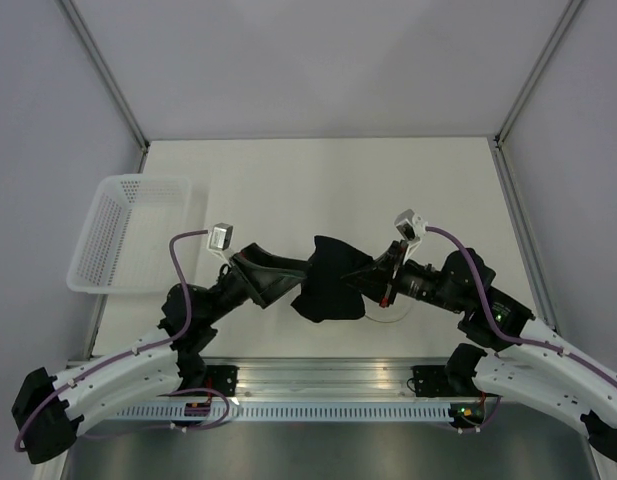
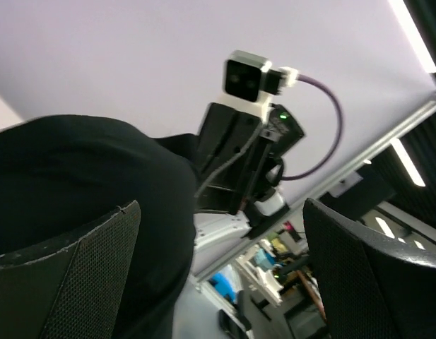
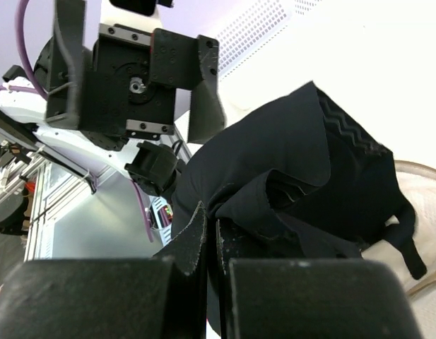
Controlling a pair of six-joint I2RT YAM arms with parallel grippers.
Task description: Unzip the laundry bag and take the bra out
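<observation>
White plastic basket (image 1: 108, 245) sits at the left edge of the table (image 1: 288, 180), well apart from everything else. Left gripper (image 1: 288, 272) is over the middle of the table, just left of centre. Its jaws are spread wide and it grips nothing, with its fingers reaching the left side of the bra (image 1: 328, 285). In the left wrist view the black cloth bulges right beside one finger, but I can't tell if it touches. The bra is bunched up between the two grippers, over the middle of the table. Right gripper (image 1: 373, 272) has its jaws pressed together, pinching a fold of the bra. The laundry bag (image 1: 388, 317) lies on the table under the bra and right gripper, mostly hidden. Its tan rim and some white mesh show, and a bra strap hangs over the rim.
</observation>
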